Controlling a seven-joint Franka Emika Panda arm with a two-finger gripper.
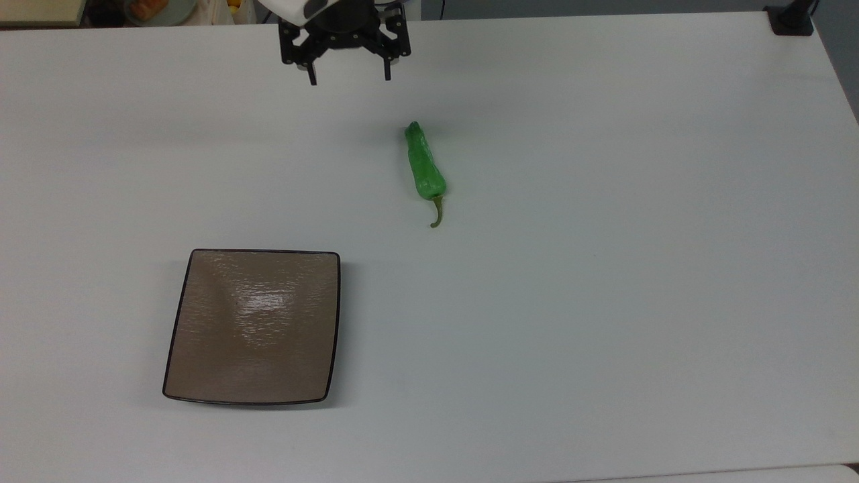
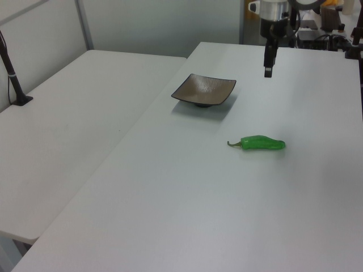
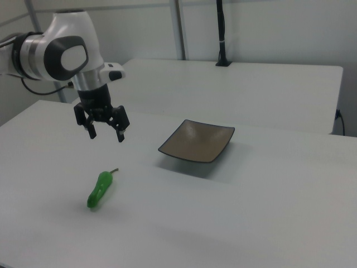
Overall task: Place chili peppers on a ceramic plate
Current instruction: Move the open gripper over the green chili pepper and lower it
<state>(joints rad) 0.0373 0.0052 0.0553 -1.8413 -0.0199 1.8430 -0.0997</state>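
Plate [image 1: 254, 327] sits at the top view's lower left, a shallow square of glossy taupe-brown ceramic with a thin dark rim, slightly bowed edges and fine ripples that catch a pale glare near its middle. It holds nothing and rests flat on the surface [image 1: 604, 302], a smooth matte white tabletop.

Above and to the right of the plate in the top view, well apart from it, lies the pepper [image 1: 424, 163]: 1 bright green, shiny, wrinkled pod, long and narrow, lying on the bare surface with its blunt tip toward the top view's upper edge and its thin, curved olive stem [image 1: 437, 213] pointing down. It is shorter than the plate's side.

The claw [image 1: 349, 79] hangs near the top view's upper edge, between plate and pepper across the width of that view and closer to the pepper. Its 2 black fingers are spread apart with nothing between them, and it is clear of the pepper.

In the left view the plate [image 2: 203, 90] shows its raised corners and a small foot under it, the claw [image 2: 267, 72] hangs above the surface to the plate's right, and the pepper [image 2: 261, 143] lies lower, nearer the camera.

In the right view, from the left: the arm's [image 3: 58, 50] rounded white shell with grey joints, the spread claw [image 3: 106, 136] pointing down, the pepper [image 3: 100, 189] below it on the surface, then the plate [image 3: 197, 140].
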